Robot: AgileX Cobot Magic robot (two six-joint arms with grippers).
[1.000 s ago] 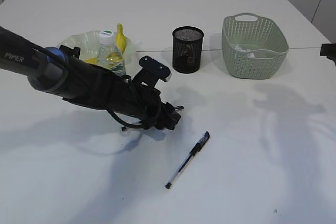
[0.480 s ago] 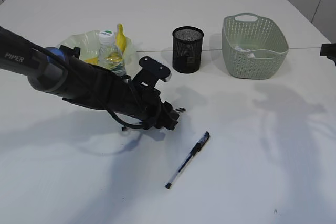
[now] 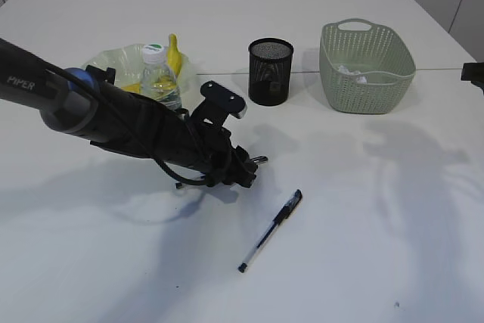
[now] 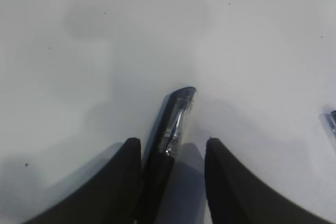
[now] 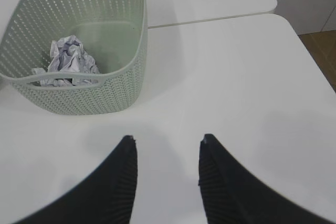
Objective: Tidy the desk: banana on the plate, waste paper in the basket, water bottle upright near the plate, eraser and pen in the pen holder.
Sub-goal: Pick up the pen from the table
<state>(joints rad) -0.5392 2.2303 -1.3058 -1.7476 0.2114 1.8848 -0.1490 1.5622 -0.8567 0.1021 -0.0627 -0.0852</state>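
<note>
**Near desk centre, left claw (image 4: 172, 142) straddles a pen**

Its fingers stand apart around a black pen with a clear end (image 4: 176, 124) lying on the white desk (image 3: 363, 209). A gap shows on one side, so it looks lined up for a pinch, not clamped. Farther right stands the black mesh pen holder (image 3: 270, 72). The right claw (image 5: 167, 139) hangs open and empty near the sage green basket (image 5: 105, 93).

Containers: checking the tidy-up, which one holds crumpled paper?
The rightmost one, the sage green basket, paper on its floor; the plate holds a banana.
</note>
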